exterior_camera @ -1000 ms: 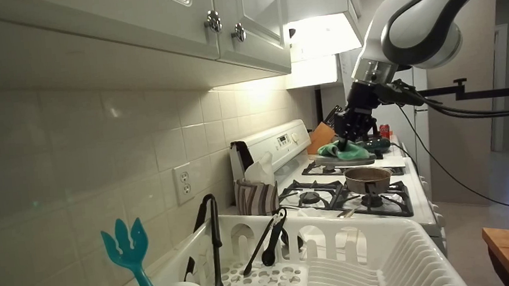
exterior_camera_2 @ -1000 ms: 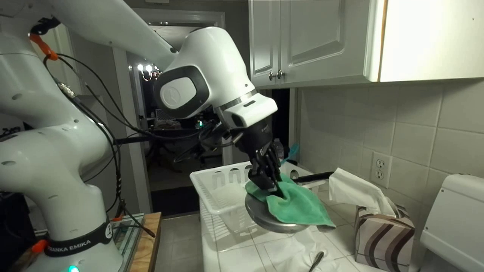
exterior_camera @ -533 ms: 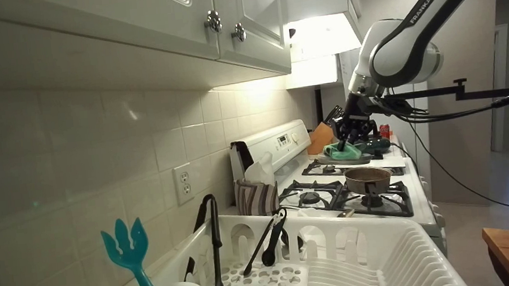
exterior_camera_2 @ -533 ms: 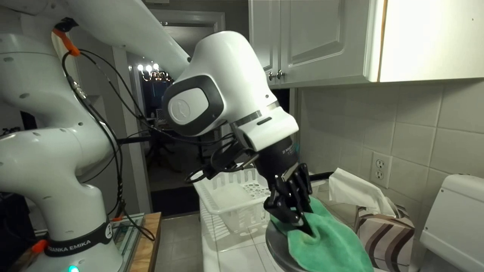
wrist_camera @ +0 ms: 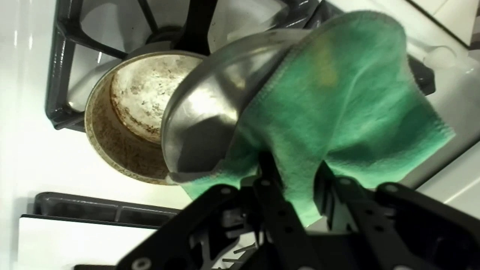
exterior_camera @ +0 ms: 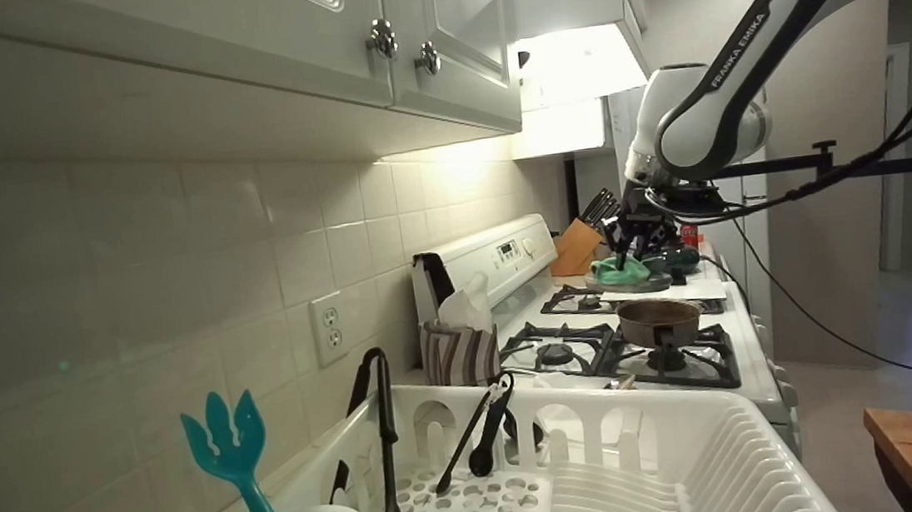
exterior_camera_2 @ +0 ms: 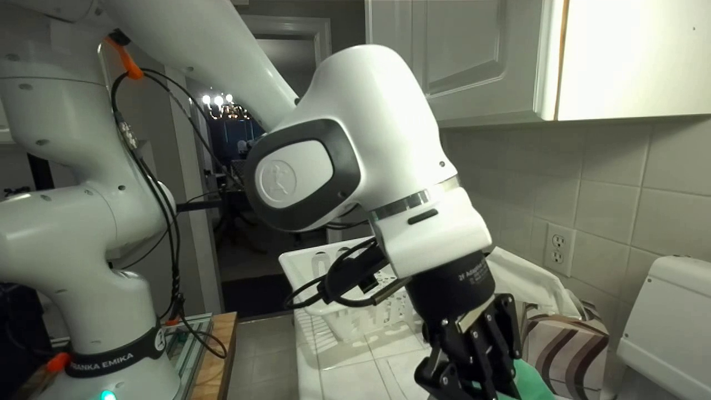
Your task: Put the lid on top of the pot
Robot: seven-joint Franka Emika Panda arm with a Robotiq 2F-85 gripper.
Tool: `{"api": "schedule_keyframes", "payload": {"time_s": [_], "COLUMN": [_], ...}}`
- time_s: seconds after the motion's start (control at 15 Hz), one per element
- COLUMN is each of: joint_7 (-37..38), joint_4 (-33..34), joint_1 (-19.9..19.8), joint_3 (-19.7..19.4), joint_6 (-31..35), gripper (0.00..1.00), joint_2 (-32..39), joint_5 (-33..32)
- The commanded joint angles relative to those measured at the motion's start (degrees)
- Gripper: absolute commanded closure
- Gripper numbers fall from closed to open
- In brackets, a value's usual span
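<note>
The lid (wrist_camera: 202,112) is a rounded grey metal lid with a green cloth (wrist_camera: 337,93) draped over its top. My gripper (wrist_camera: 294,165) has its fingers closed on the bunched cloth at the lid's middle; the gripped part is hidden under the cloth. The pot (wrist_camera: 131,153), a small worn metal pot with a dark handle, sits uncovered on a burner. In the wrist view the lid overlaps the pot's right part. In an exterior view the lid (exterior_camera: 653,284) hangs above and beyond the pot (exterior_camera: 661,324). In an exterior view the gripper (exterior_camera_2: 472,355) shows, with the lid out of frame.
The stove grates (exterior_camera: 553,355) surround the pot. A white board (exterior_camera: 698,290) lies on the far burners. A striped tissue box (exterior_camera_2: 566,350) stands by the wall, and a white dish rack (exterior_camera: 611,475) stands beside the stove. A knife block (exterior_camera: 577,248) stands behind.
My gripper has carried the lid and cloth along. In an exterior view they moved down and right until the lid left the frame; in an exterior view they shifted slightly right.
</note>
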Motion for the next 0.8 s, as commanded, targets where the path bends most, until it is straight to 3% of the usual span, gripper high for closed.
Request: {"api": "schedule_keyframes", "payload": {"time_s": [0.0, 0.73], "joint_7": [7.7, 24.6], "joint_4": [1.4, 1.0], "joint_1": [-1.4, -1.5], "joint_3": [-1.1, -7.8], "joint_6": [1.5, 7.7], "gripper": [0.93, 0.93], "joint_2": [2.7, 6.1], "joint_5": [-6.1, -14.3]}}
